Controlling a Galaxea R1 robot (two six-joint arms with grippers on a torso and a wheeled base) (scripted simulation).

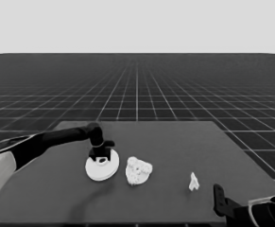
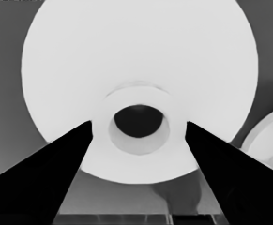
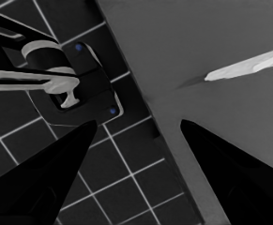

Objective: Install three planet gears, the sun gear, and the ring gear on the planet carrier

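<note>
Nearest the table's (image 1: 175, 189) front edge, at its right corner, the right gripper (image 3: 138, 123) sits parked, its two fingers spread wide with nothing between them, hanging over that corner's edge with the floor grid showing beyond. Just inboard from there, toward the right end of the table, the thin white piece (image 1: 193, 182) lies alone, well apart from everything else; the right wrist view catches it as a pale sliver (image 3: 248, 65) on the dark top. Moving back to the middle of the table, the smaller round part (image 1: 138, 171) lies flat with the toothed planet gears (image 1: 136, 165) clustered on top of it; how many sit there I cannot tell. Just beside it, toward the left end, is the larger round part (image 1: 102, 168), tilted slightly, with the left gripper (image 1: 100, 155) directly over it. The left wrist view shows the left gripper's fingers (image 2: 56, 164) set apart on either side of the raised hub around the dark centre hole of that larger round part (image 2: 140, 61), their tips at the hub's outer wall; whether they press it I cannot tell.
</note>
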